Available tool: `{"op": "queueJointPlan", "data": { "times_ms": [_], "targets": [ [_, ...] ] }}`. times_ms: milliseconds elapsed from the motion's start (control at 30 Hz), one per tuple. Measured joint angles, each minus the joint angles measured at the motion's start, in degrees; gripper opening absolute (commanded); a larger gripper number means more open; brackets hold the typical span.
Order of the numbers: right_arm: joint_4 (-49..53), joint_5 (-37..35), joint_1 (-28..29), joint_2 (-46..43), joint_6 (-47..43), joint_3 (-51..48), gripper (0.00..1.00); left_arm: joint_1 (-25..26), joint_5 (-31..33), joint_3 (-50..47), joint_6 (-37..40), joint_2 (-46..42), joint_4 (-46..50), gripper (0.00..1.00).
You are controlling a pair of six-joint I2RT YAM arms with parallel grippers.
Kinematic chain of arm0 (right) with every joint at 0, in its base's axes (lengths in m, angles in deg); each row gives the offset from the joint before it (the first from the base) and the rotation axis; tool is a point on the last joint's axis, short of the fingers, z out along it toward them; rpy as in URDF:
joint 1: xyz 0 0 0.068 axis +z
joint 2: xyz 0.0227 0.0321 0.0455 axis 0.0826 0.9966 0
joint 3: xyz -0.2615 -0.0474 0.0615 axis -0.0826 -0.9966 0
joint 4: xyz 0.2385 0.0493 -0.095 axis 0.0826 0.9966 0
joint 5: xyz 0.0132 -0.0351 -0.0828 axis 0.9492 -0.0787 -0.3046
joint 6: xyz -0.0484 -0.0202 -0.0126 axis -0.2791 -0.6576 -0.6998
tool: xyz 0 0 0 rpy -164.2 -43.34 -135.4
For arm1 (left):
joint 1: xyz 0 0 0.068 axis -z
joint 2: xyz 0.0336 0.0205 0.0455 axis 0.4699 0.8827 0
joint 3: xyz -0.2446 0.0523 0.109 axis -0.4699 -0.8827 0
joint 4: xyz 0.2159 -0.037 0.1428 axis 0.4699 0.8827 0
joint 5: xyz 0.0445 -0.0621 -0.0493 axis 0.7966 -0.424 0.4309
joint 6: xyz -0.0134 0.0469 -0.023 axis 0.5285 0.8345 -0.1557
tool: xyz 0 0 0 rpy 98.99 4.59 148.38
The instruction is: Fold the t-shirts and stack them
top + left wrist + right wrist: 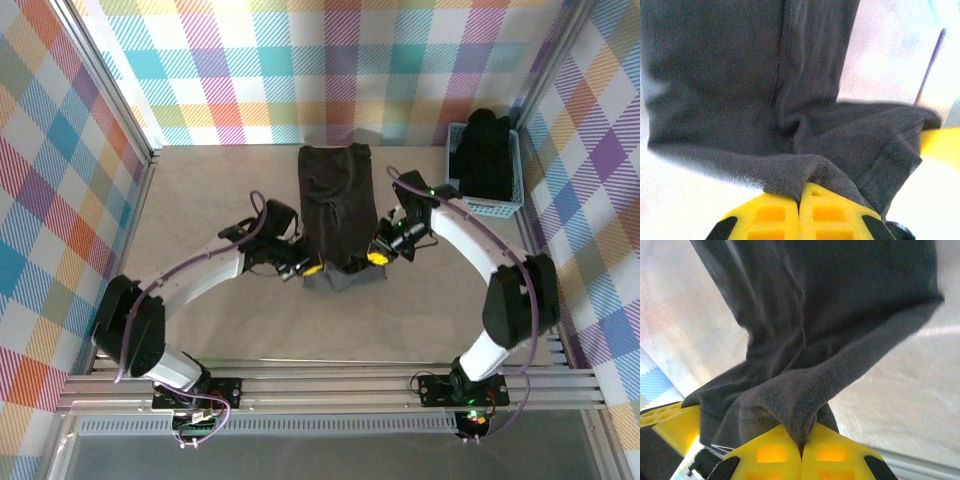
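at the middle of the counter (200, 190), a black t-shirt (337, 205) lies as a long narrow strip running away from the arms. the left jaws are closed tight on its near left corner, the right jaws closed tight on its near right corner, fabric bunched in each pinch. more black t-shirts (487, 150) sit in the light blue basket (497, 209) at the far right.

The worktop (200, 190) is lying open at the far left and along the near side. A t-shirt (335, 200) is occupying the middle, the basket (492, 209) is blocking the far right corner, and checkered walls (60, 170) are closing three sides.
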Motion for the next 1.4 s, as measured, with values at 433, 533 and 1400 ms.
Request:
{"op": "queueJointPlan", "data": {
  "times_ms": [433,533,1400],
  "targets": [
    [1.6,-0.7,-6.2,25.7,-2.4,29.1,0.0,-10.0,1.9,22.5,2.8,21.8,0.1,0.0],
    [1.9,-0.3,-7.0,29.9,-2.6,32.2,0.0,-10.7,1.9,26.9,3.7,27.1,0.5,0.02],
    [-10.1,1.8,-9.5,8.8,-2.9,-6.4,0.56,-3.3,6.4,-5.0,-12.9,11.6,-5.5,0.63]
  ]
}}
